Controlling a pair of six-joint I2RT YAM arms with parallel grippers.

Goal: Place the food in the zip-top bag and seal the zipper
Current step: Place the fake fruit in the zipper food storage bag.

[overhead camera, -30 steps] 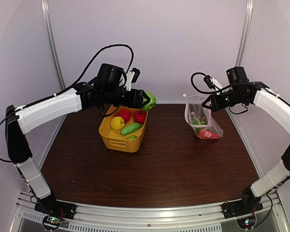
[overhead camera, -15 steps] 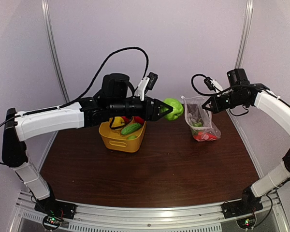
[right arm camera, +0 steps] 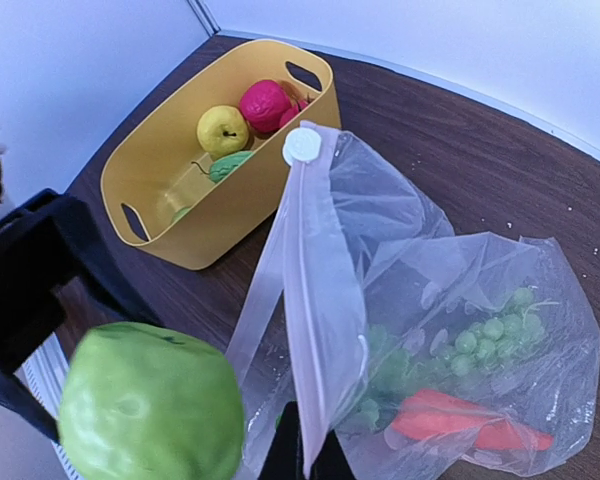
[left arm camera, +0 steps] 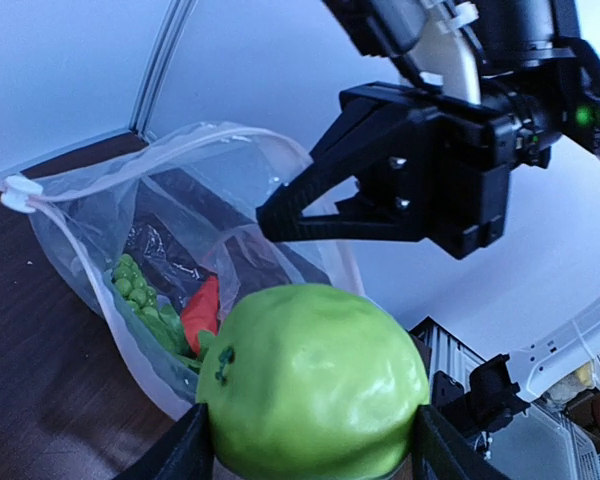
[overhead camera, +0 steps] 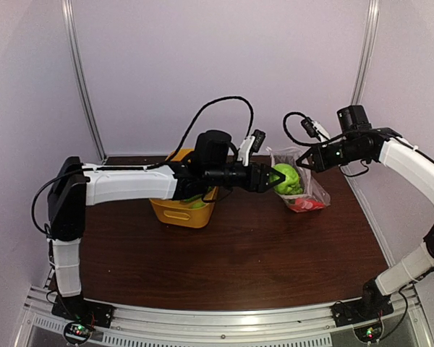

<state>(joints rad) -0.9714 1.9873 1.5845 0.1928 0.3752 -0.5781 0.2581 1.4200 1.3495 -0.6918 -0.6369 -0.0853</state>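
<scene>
My left gripper (overhead camera: 279,178) is shut on a green toy bell pepper and holds it at the mouth of the clear zip-top bag (overhead camera: 304,189). In the left wrist view the pepper (left arm camera: 310,385) fills the space between my fingers, with the bag (left arm camera: 130,250) open just beyond. My right gripper (overhead camera: 302,163) is shut on the bag's zipper strip (right arm camera: 315,330) and holds the mouth up. Green grapes (right arm camera: 475,335) and a red piece (right arm camera: 460,425) lie inside the bag. The pepper also shows in the right wrist view (right arm camera: 150,405).
A yellow basket (overhead camera: 175,211) stands on the brown table left of the bag, partly behind my left arm. It holds a yellow fruit (right arm camera: 222,128), a red fruit (right arm camera: 268,105) and a green piece (right arm camera: 230,165). Walls close the back and sides.
My left arm has swung right with the green pepper, from above the basket to the bag's mouth. My right gripper has kept hold of the bag's edge.
</scene>
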